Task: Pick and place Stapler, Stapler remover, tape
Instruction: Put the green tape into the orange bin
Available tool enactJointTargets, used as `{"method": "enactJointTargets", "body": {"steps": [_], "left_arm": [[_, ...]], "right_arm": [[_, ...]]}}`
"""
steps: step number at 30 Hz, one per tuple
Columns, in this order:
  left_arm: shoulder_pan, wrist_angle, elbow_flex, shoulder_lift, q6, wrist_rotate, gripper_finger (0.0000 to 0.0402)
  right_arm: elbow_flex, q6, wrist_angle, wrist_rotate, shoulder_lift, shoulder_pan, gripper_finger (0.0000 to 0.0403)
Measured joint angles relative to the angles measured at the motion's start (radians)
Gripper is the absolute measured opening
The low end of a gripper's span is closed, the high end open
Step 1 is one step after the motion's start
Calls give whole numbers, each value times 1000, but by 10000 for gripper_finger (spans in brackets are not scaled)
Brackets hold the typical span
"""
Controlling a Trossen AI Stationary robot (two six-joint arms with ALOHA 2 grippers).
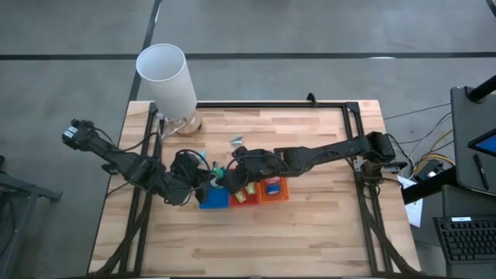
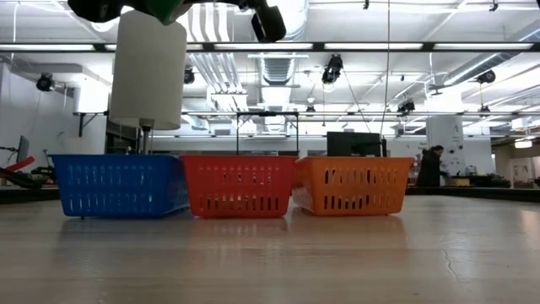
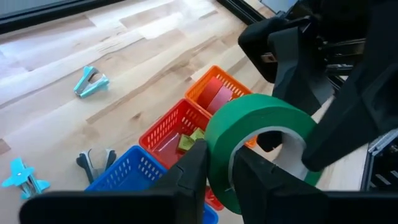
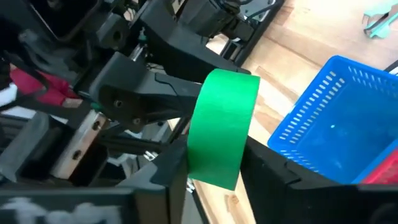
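Green tape [image 3: 258, 140] sits pinched in the left claw [image 3: 217, 171]; right claw [image 4: 205, 168] also clamps it.

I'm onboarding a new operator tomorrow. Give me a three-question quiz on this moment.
1. True or false: both grippers have fingers on the green tape roll.
2. Which basket is nearest the left arm: A blue basket, B red basket, C orange basket?
3. Fill in: the pale blue stapler remover lies on the ____.

Key: 1 true: left gripper and right gripper both grip it. 2 A. 3 table.
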Motion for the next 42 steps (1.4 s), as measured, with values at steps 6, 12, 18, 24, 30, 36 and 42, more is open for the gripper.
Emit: {"method": "enactJointTargets", "body": {"steps": [6,12,18,24,30,36,42], "left_arm": [[-1,14,6,-1,2,11,122],[-2,14,7,-8,5,16,168],[-1,34,8,-12,65,16,177],[0,40,8,-12,65,16,177],[0,39,8,-12,64,16,177],[0,37,8,-12,63,16,177],[0,35,8,-12,70,15,177]], "right_arm": [[1,-113,-15,-84,0,-12,96],[2,-248,-218,-199,-15,-13,111],[12,-555,-610,-254,-30,-2,106],[7,-792,-914,-206,-31,3,109],[-10,-943,-951,-181,-24,2,110],[-36,-1025,-940,-178,-13,5,114],[-73,-1071,-933,-178,-13,5,112]]}}
